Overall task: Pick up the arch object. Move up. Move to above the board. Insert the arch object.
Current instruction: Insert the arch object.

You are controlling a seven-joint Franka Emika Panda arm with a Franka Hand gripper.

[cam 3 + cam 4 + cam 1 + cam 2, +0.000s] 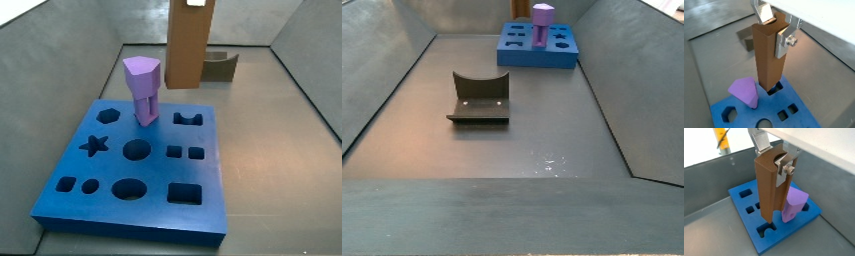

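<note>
The arch object (767, 55) is a tall orange-brown column with a curved notch in its upper end, and it hangs upright. My gripper (775, 31) is shut on that upper end, one silver finger on each side, as both wrist views show (775, 159). In a side view the arch object (187, 45) hangs above the far side of the blue board (134, 200). Its lower end hovers just over the arch cut-out (774, 89), apart from the board. A lilac-purple post (794, 203) stands upright in the board right beside it.
The dark fixture (478, 100) stands on the grey floor beyond the board's far edge (221, 68). The board (519, 55) lies at one end of a grey bin with sloping metal walls (382, 80). Several other cut-outs, such as a star (94, 146), are open.
</note>
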